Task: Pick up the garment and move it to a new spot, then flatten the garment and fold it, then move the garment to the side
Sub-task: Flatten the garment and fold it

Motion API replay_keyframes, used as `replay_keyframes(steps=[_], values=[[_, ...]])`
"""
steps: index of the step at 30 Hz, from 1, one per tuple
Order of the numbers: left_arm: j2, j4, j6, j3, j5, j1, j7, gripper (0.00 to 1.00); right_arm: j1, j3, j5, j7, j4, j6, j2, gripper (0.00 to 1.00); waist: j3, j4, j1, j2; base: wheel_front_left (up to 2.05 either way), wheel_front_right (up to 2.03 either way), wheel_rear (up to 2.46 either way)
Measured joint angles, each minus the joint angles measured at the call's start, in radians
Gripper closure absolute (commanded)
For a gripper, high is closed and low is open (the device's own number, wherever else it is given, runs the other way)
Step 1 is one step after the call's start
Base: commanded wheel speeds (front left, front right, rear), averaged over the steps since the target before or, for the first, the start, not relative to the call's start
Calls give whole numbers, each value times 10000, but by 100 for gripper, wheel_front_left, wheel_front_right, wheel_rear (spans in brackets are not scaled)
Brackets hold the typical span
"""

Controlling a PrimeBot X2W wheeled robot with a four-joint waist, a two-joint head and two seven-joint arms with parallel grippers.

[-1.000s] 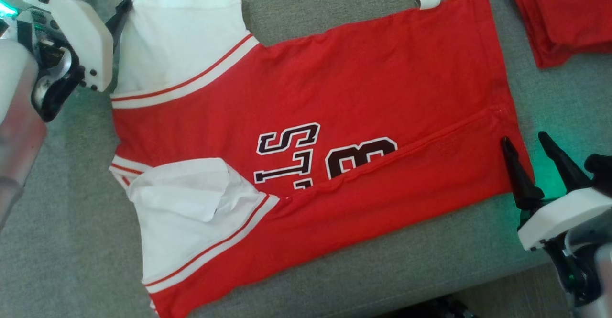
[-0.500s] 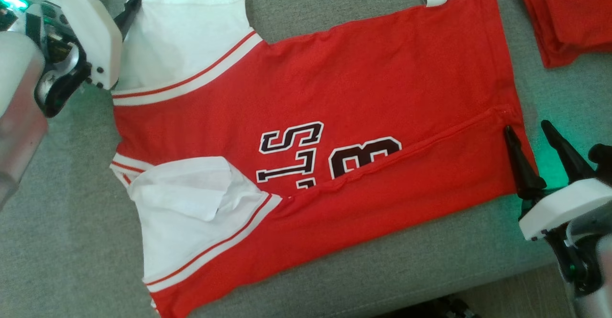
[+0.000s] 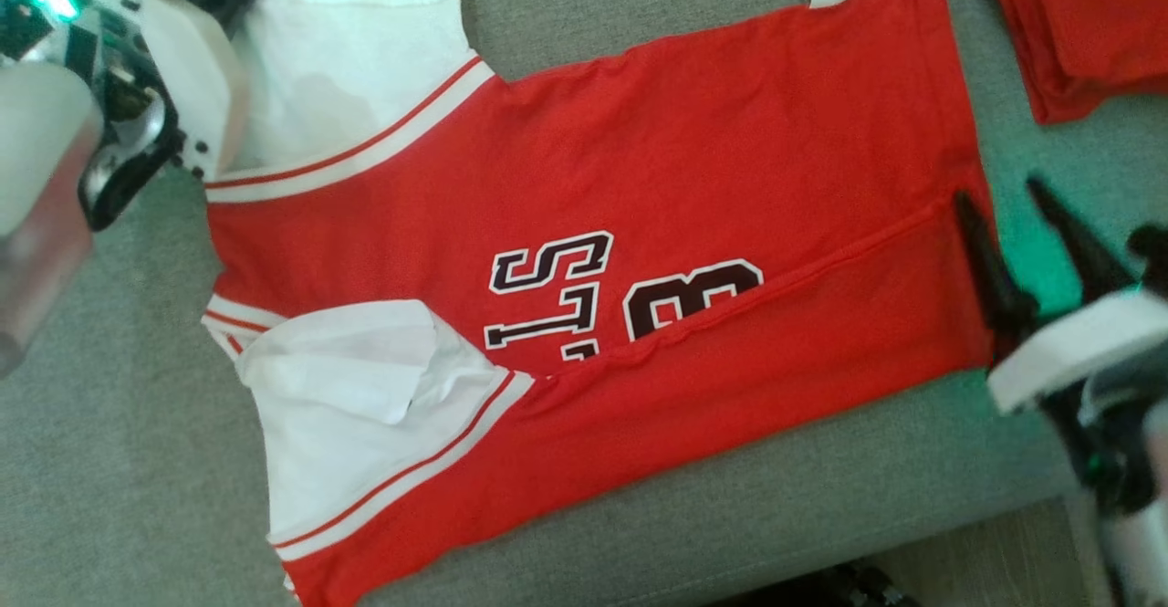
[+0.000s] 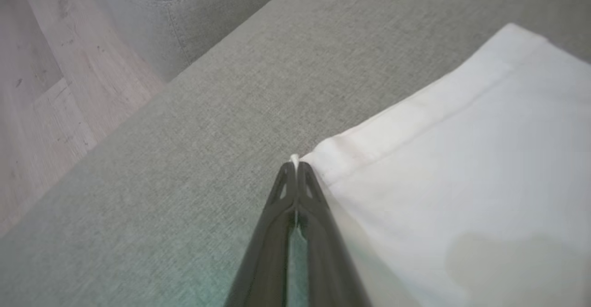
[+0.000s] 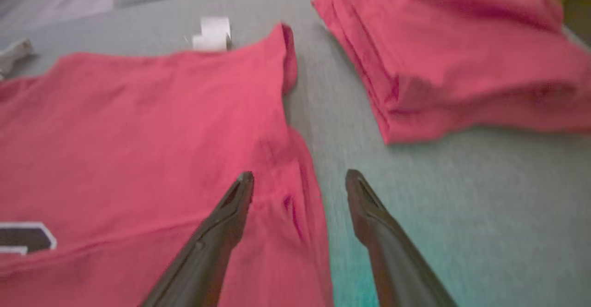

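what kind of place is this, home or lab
Probably a home-style living room: the jersey lies on a grey upholstered cushion, like a sofa seat, with wood-look flooring beside it and a pile of folded red clothes nearby.

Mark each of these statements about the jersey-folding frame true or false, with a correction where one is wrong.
1. The left gripper is shut on a corner of the white sleeve. True.
2. The right gripper is clamped on the garment. False: its jaws stand open, one finger over the red fabric at the hem and the other over the grey cushion.
3. A folded red pile lies apart from the garment, with bare cushion between them. True.
4. The garment hangs in the air between the two grippers. False: it lies spread on the cushion, its near edge folded over part of the lettering.
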Motion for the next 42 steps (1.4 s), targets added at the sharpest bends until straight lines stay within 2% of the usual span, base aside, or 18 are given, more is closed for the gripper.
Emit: replay_keyframes(steps=[4, 7, 12, 16, 26, 27, 29, 31, 35, 36, 37, 39, 41, 42], values=[[69, -240, -2, -581, 178, -217, -721, 100, -1115, 257, 119, 546, 0, 0, -360, 0, -53, 120, 0, 0, 0, 0, 0], [73, -303, -2, -757, 261, -455, -1035, 100, -1906, 403, 219, 1007, 265, 0, -387, 0, -35, 209, 0, 0, 0, 0, 0], [40, -399, -2, -1007, 280, -934, -1540, 100, -3925, 612, 575, 2153, 1645, 0, -412, 0, 62, 488, 0, 0, 0, 0, 0], [-50, -502, -2, -1131, 280, -967, -1672, 100, -4957, 853, 627, 2773, 2704, 0, -460, 0, 146, 718, 1, 0, 0, 0, 0], [-173, -566, -2, -1269, 280, -1009, -1871, 100, -5412, 1258, 813, 2982, 3492, 0, -589, 0, 172, 926, 1, 0, 0, 0, 0], [-173, -566, -2, -1281, 280, -1009, -1893, 100, -5412, 1258, 817, 2982, 3522, 0, -621, 1, 159, 929, 0, 0, 0, 0, 0], [-174, -568, -2, -1296, 280, -1009, -1941, 100, -5414, 1254, 817, 2984, 3568, 0, -675, 10, 140, 938, 0, 0, 0, 0, 0], [-180, -564, -2, -1312, 278, -1009, -1944, 100, -5424, 1252, 815, 3057, 3641, 0, -685, 10, 120, 953, 0, 0, 0, 0, 0], [-196, -566, -2, -1321, 280, -1008, -1944, 100, -5427, 1237, 802, 3158, 3802, 0, -715, 0, 84, 985, 0, 0, 0, 0, 0], [-203, -566, -2, -1321, 280, -1008, -1944, 100, -5427, 1231, 802, 3158, 3822, 0, -727, 0, 78, 994, 0, 0, 0, 0, 0], [-211, -568, -2, -1321, 280, -1008, -1944, 100, -5429, 1220, 802, 3160, 3845, 0, -731, 1, 75, 1006, 0, 0, 0, 0, 0], [-234, -573, -2, -1323, 280, -1008, -1944, 100, -5443, 1200, 792, 3170, 3881, 0, -738, 10, 73, 1038, 0, 0, 0, 0, 0], [-272, -583, -2, -1323, 280, -1007, -1944, 100, -5481, 1202, 786, 3173, 3931, 0, -740, 26, 73, 1074, 0, 0, 0, 0, 0], [-293, -593, -2, -1325, 280, -1006, -1944, 100, -5518, 1202, 786, 3175, 3962, 0, -746, 40, 72, 1095, 0, 0, 0, 0, 0]])
